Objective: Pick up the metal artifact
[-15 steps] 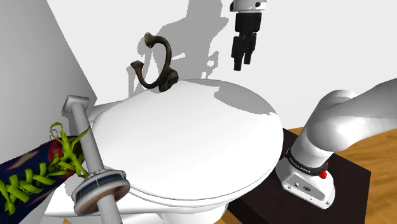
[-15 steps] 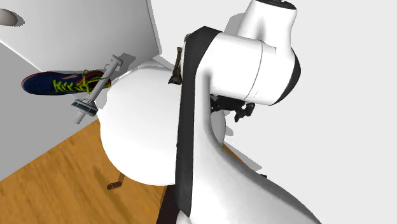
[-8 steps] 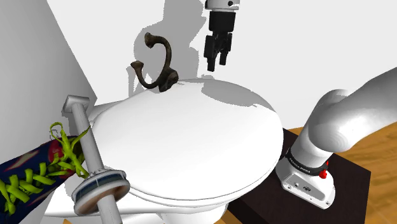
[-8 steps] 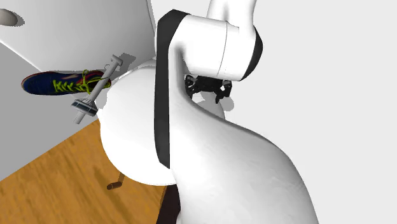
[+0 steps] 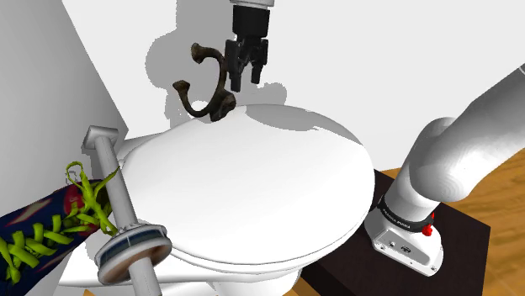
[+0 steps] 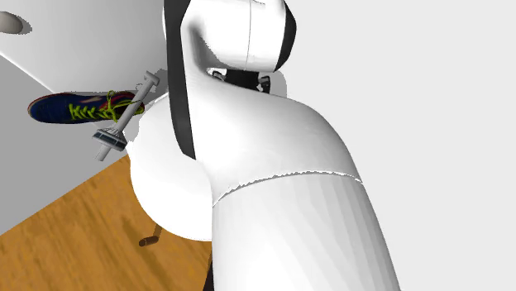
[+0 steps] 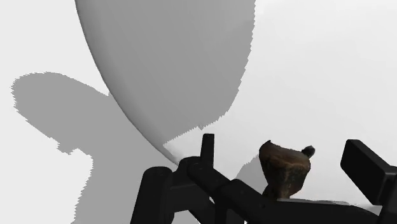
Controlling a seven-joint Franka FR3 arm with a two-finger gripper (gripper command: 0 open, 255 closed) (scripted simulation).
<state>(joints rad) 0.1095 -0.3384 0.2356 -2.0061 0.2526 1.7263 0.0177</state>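
The metal artifact (image 5: 217,108) is a dark brown, horseshoe-shaped piece standing upright at the far edge of the round white top (image 5: 252,185), close to the wall. My black gripper (image 5: 246,80) hangs just beside its upper arc, on the shoulder view's right, pointing down with its fingers apart and nothing held. In the wrist view one knobbed end of the artifact (image 7: 285,168) rises between the fingers (image 7: 369,170), and neither touches it. My white arm (image 6: 248,149) hides the artifact and the gripper in the second exterior view.
A grey metal rod tool (image 5: 118,202) lies over the white top's near-left rim. Beside it is a dark blue shoe with green laces (image 5: 42,231). The dark stand (image 5: 458,244) sits at the lower right on a wooden floor (image 6: 74,240). White walls close in behind.
The gripper has travelled toward the shoulder view's left, from well right of the artifact to right beside its top. The artifact has not moved.
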